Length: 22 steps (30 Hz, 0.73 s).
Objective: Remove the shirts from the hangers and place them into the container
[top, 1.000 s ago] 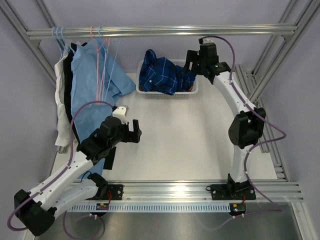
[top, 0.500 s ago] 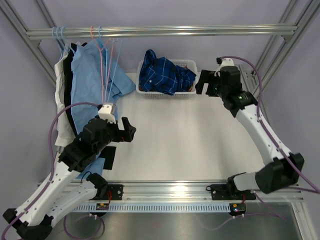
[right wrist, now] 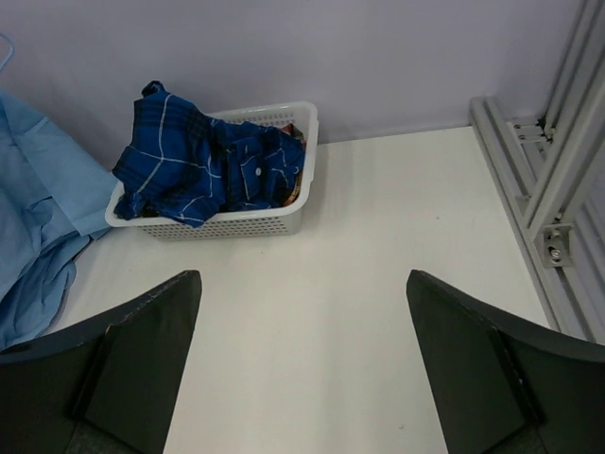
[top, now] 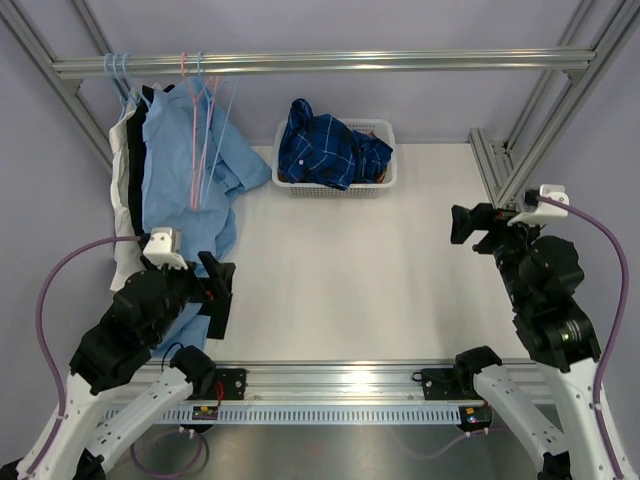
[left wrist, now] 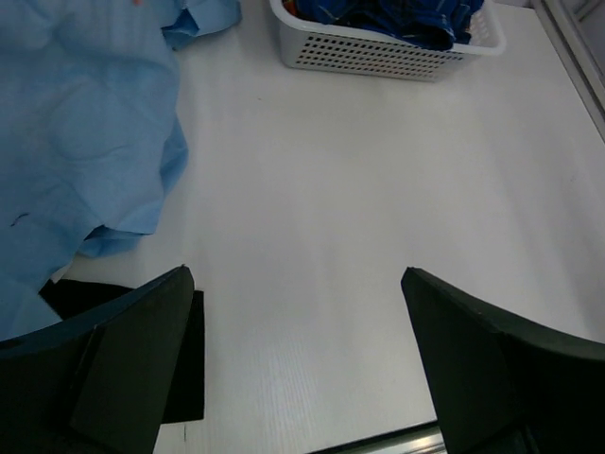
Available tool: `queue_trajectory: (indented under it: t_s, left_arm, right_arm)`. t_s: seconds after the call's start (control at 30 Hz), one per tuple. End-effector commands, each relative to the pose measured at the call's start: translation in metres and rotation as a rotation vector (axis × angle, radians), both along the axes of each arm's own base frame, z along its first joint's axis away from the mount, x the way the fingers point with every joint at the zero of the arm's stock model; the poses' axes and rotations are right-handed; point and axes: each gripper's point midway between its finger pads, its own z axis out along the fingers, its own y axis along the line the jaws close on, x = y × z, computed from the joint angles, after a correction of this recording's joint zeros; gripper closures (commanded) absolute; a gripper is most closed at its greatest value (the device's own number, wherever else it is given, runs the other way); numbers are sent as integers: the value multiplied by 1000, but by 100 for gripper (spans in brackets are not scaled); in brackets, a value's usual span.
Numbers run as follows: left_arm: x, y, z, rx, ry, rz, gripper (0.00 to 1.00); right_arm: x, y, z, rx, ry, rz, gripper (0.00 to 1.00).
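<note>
White table (top: pixel 350 270) bears the container (top: pixel 385 182) (far edge) and light blue shirt (left wrist: pixel 95 142).

Dark blue checked shirt (right wrist: pixel 213 165) heaped in white basket (right wrist: pixel 227 225), light blue shirt (right wrist: pixel 38 218) left, gripper (right wrist: pixel 302 279) spread wide

Lilac walls (top: pixel 450 100), white table (top: pixel 350 270)

No text, label, brand or number can be read in any of the views. Two small dark plates (top: pixel 210 411) on the front rail (top: pixel 330 412), one by each arm base, carry coloured specks too small to make out as writing. The perforated wall of the white container (right wrist: pixel 227 225) shows only rows of holes.
</note>
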Motion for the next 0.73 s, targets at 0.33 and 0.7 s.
queue_trajectory:
  t_s: [0.33,0.7]
  left_arm:
    - [-10,64,10,48,-5,305,1]
    - [-17,79,13,40,-6,372,1]
  right_arm:
    - [-70,-28,-10,-31,-76,-22,0]
    - [-90,-20,-13,3,-88,53,0]
